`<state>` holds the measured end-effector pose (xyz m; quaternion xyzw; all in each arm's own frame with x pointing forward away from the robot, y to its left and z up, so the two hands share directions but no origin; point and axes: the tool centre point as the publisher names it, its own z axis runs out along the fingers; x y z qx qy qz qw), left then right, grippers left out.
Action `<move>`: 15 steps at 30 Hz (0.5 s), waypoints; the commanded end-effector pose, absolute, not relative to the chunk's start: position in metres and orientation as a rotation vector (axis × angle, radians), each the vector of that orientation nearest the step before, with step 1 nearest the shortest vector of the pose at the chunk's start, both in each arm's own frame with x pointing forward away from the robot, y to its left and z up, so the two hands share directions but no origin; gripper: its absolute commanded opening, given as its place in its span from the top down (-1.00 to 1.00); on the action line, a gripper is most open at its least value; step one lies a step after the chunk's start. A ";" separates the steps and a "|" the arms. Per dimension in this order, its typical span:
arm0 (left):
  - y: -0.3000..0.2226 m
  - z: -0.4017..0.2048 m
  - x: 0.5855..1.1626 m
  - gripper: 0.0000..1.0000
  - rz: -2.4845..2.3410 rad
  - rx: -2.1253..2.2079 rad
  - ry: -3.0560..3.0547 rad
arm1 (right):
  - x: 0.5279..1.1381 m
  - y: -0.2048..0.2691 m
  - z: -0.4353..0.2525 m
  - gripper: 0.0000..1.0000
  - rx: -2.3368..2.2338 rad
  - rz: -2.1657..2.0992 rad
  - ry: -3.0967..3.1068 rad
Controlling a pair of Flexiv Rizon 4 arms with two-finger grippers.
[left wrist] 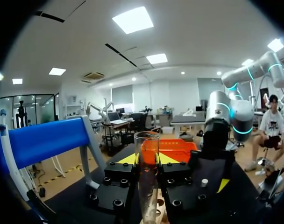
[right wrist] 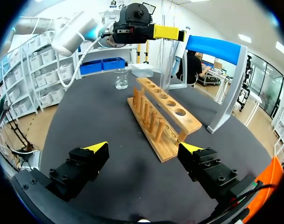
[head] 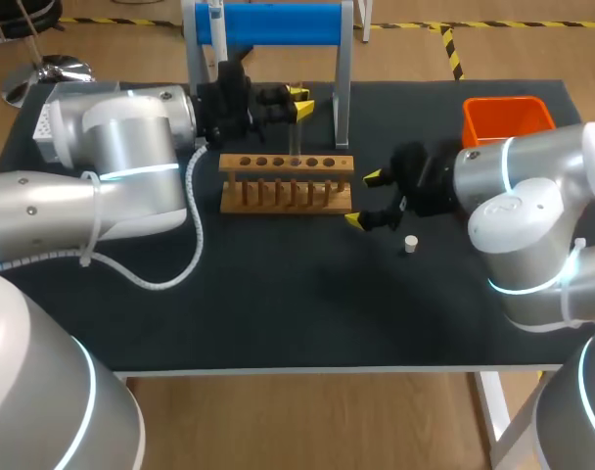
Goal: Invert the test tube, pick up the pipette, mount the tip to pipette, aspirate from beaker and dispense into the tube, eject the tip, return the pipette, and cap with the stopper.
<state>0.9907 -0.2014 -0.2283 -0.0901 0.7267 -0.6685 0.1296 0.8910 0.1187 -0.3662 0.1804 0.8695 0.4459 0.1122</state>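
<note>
The test tube (left wrist: 147,186) is clamped between the yellow-tipped fingers of the left gripper (left wrist: 147,158), with one finger pressed on each side of the glass. The tube is held upright, its open mouth above the fingertips and its lower end down by the wooden rack (head: 286,182). Whether that end is seated in a hole cannot be told. In the head view this gripper is seen over the rack's far side, just in front of the blue-barred stand (head: 268,24).

The fingers of the right gripper (right wrist: 143,148) are spread wide, and nothing is held between them. The gripper is placed low over the black table (head: 278,304), just beside the rack's right end. In the right wrist view the rack is seen stretching away ahead of it. The small white stopper (head: 410,244) stands on the table near this gripper, on the side towards the robot, and is touched by nothing. The orange bin (head: 506,117) is set at the table's far right corner, well apart from the rack.

In the right wrist view a clear beaker (right wrist: 121,78) is seen on the table beyond the rack's far end, with a white box (right wrist: 142,70) just beside it. In the head view the beaker is hidden behind the left arm (head: 121,157), which is brought in from the left. The right arm (head: 532,196) is brought in from the right.
</note>
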 end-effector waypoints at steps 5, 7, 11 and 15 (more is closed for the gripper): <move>-0.204 -0.234 0.991 1.00 -1.935 -0.271 2.096 | 0.890 0.118 -0.366 -1.00 0.529 1.309 2.552; -0.204 -0.235 0.991 1.00 -1.931 -0.268 2.099 | 0.890 0.118 -0.366 -1.00 0.529 1.309 2.552; -0.203 -0.237 0.990 1.00 -1.923 -0.266 2.105 | 0.890 0.118 -0.366 -1.00 0.529 1.309 2.552; -0.202 -0.239 0.991 1.00 -1.924 -0.276 2.097 | 0.890 0.118 -0.366 -1.00 0.529 1.309 2.552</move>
